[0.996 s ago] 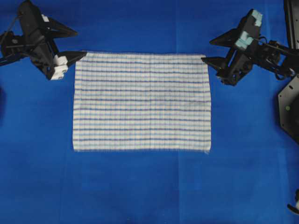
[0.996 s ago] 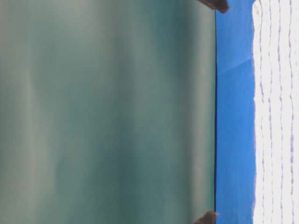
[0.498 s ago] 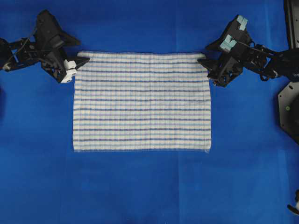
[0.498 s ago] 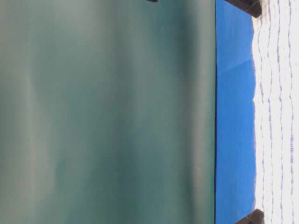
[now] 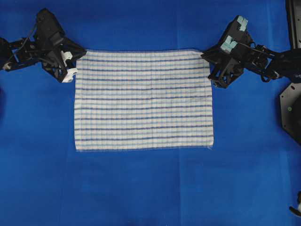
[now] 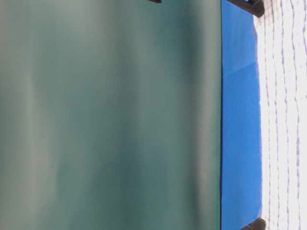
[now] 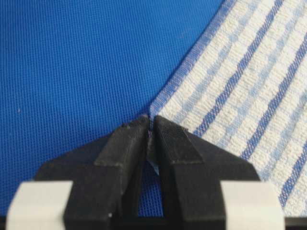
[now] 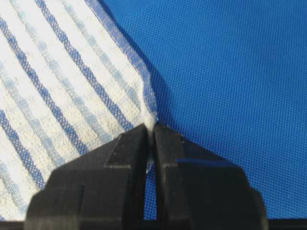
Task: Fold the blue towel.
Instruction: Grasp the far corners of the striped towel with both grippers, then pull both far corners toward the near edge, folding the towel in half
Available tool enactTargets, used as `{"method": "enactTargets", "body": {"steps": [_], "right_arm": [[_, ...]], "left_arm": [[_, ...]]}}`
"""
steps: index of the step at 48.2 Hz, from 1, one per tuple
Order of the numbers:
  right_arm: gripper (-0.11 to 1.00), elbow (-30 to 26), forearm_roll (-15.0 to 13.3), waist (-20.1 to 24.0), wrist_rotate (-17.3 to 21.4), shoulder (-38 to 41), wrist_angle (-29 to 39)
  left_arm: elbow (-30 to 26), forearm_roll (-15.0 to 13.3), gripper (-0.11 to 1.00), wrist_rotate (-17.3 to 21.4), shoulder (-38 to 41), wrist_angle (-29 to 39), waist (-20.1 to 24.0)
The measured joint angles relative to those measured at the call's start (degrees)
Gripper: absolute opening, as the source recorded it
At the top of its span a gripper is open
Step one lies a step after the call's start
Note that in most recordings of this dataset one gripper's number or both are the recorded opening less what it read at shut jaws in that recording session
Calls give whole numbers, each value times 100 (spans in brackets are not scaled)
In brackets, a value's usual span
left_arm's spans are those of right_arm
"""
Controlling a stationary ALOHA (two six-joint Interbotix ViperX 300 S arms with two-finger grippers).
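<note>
From above, the blue-striped white towel [image 5: 143,100] lies flat and spread out in the middle of the desk [image 5: 141,188], which is covered in plain blue cloth. The left tool [image 5: 77,57] is at the towel's far left corner and the right tool [image 5: 207,57] is at its far right corner. A moment ago both tools were wide open beside those corners. Now they have snapped closed on them, and the far edge looks pulled a bit straighter.

From the side, low down, you mostly see a green wall [image 6: 110,115]. The towel [image 6: 283,120] shows at the right edge, with a dark tool tip at the top and at the bottom of the picture.

The left wrist camera shows the left tool [image 7: 152,132] pinching the very tip of the towel [image 7: 240,81] corner.

The right wrist camera shows the right tool [image 8: 150,129] pinching the other corner of the towel [image 8: 62,91].

So both corners are caught. I think the fold can begin: lift the far edge and bring it to the near edge. Only a tiny bit of cloth is held, so it might slip.
</note>
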Motion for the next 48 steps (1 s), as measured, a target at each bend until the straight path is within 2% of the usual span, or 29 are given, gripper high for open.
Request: {"method": "enactTargets", "body": {"steps": [11, 24, 33, 48], "right_arm": [[4, -9, 9, 26, -9, -193, 62], [4, -9, 0, 35, -44, -949, 562], [4, 0, 0, 53, -44, -1063, 686], [4, 264, 53, 519, 35, -1521, 1037]], "left_arm": [[-53, 9, 5, 79, -229, 105, 0], [-149, 26, 5, 246, -914, 686, 0], [-149, 26, 5, 264, -1099, 782, -44], [26, 26, 5, 176, -1529, 791, -773]]}}
